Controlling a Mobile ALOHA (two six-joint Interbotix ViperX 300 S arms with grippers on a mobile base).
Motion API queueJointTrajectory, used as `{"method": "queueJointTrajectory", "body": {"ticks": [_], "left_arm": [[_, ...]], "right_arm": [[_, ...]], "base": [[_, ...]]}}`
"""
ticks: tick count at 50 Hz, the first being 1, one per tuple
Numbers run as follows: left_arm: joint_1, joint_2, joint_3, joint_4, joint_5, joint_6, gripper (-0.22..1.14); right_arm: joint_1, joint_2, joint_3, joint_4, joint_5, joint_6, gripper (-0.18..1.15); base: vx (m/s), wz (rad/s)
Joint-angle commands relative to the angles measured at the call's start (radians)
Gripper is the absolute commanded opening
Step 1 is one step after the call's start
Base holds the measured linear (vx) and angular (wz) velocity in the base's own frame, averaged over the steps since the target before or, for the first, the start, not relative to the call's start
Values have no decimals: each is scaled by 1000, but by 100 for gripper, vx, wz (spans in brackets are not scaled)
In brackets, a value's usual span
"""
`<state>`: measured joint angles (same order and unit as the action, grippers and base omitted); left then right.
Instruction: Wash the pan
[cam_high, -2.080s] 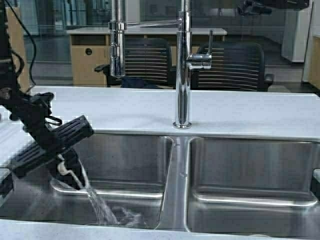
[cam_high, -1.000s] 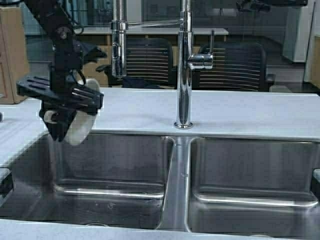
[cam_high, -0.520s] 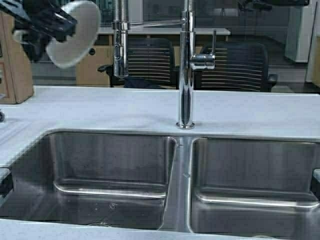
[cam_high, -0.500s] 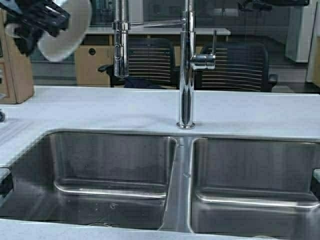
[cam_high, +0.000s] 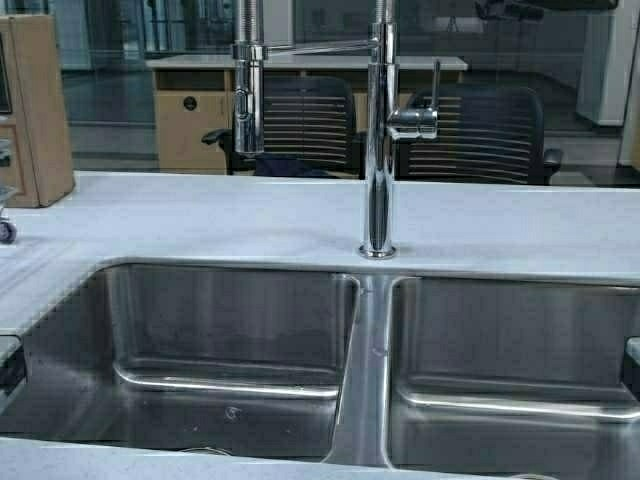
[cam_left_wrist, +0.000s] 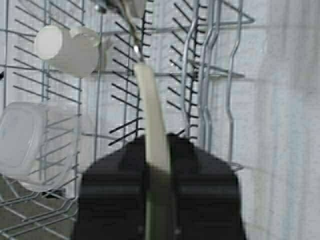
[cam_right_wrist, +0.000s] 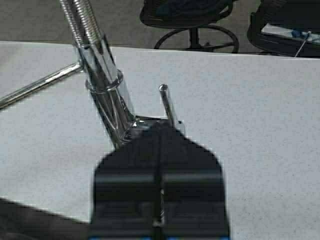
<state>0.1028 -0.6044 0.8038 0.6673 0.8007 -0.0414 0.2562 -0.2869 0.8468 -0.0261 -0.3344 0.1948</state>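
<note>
The pan (cam_left_wrist: 154, 115) shows only in the left wrist view, its handle a cream strip. My left gripper (cam_left_wrist: 157, 142) is shut on it, its black fingers (cam_left_wrist: 115, 175) on either side. It hangs over a wire dish rack (cam_left_wrist: 200, 75). The left arm and the pan are out of the high view. My right gripper (cam_right_wrist: 160, 127) is shut and empty, just above the faucet's lever (cam_right_wrist: 167, 102). No water runs from the faucet (cam_high: 378, 130).
The double steel sink has a left basin (cam_high: 220, 320) and a right basin (cam_high: 510, 330). The rack holds a white cup (cam_left_wrist: 67, 47) and a clear plastic container (cam_left_wrist: 22, 140). A brown box (cam_high: 35, 110) stands on the counter's left. Chairs sit beyond the counter.
My left arm lifted the pan out of the left basin, after water poured from it, up and to the left out of the high view. The robot has shifted slightly left.
</note>
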Motion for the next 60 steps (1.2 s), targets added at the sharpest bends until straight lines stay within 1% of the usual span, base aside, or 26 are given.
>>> {"method": "queueJointTrajectory", "body": {"ticks": [1,8,12,17,23,31,36,43,60], "left_arm": [[112,5,5,15,-103,69,2],[230,28,12,18,-239,155,2],[299,63,2,17,-293,167,3],[351,126,-9,12,-319,167,3],[405,252,-31,11,-339,167,3],[472,385,-87,11,-345,166,3],[491,430,-118,8,-350,167,3],[491,491,-144,8,-365,169,3],[491,623,-152,-2,-379,161,3]], "right_arm": [[0,-20,-17,2,-8,-2,5],[2,-29,-17,0,-5,-2,5],[0,-31,-14,0,-5,-3,5],[0,-31,-12,-2,-6,-3,5],[0,-31,-12,-2,-5,-3,5],[0,-31,-9,-3,-3,-6,5],[2,-31,-6,-3,-2,-6,5],[0,-25,-9,-3,-3,-8,5],[2,-3,-12,-3,-2,-11,5]], "base": [[1,2],[0,2],[1,4],[1,4],[1,3],[1,3],[1,3],[1,3],[1,1]]}}
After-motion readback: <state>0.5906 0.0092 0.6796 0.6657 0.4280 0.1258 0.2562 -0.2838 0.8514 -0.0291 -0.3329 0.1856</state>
